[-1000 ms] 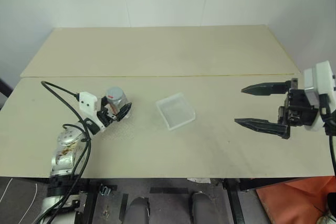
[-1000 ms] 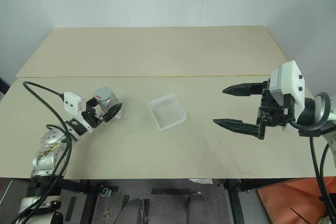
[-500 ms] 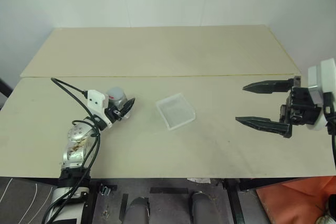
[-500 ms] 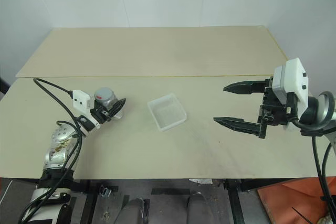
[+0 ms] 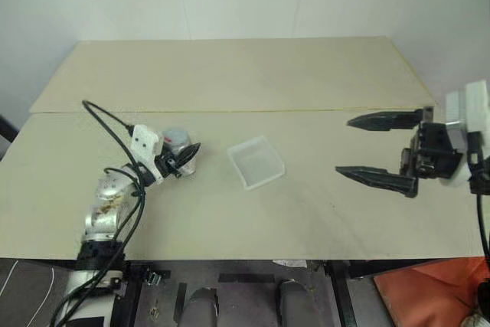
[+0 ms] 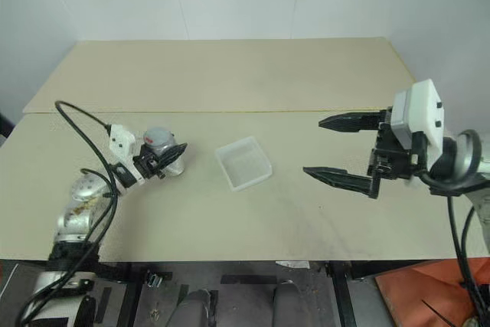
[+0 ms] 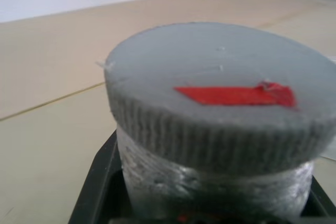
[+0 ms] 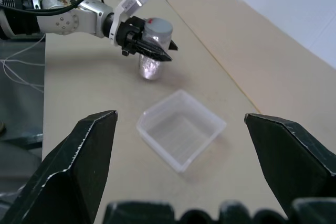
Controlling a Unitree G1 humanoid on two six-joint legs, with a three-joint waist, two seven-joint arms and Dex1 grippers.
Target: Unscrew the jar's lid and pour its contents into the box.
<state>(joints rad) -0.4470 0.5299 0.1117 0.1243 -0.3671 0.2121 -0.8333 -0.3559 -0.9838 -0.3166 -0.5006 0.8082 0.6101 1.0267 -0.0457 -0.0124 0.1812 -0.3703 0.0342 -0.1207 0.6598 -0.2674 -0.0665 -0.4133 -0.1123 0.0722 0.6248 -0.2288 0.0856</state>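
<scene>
From the head cameras, the left gripper (image 5: 182, 160) is clamping the jar (image 5: 178, 151) by its body just under the lid (image 5: 175, 136), its fingers closed on the glass from the side. That is probably so the cap is left free for the other hand to twist. The jar is sitting at the left of the table (image 5: 230, 74), with the box (image 5: 256, 161) just to its right, apart from it, in the middle. The right gripper (image 5: 366, 148) is hanging over the right side, well apart from both, with its jaws spread wide (a fair sign it is being readied for the lid).

In the left wrist view, the grey lid (image 7: 215, 82) with its red mark is looming close, screwed on, and the clear jar (image 7: 210, 187) below it is sitting between the black fingers. The contents cannot be made out.

In the right wrist view, the open fingers (image 8: 79, 156) are framing the empty box (image 8: 181, 135), and beyond it the left gripper (image 8: 152, 50) is holding the jar (image 8: 152, 66) upright. The jar may be lifted slightly off the table, though that is hard to tell.
</scene>
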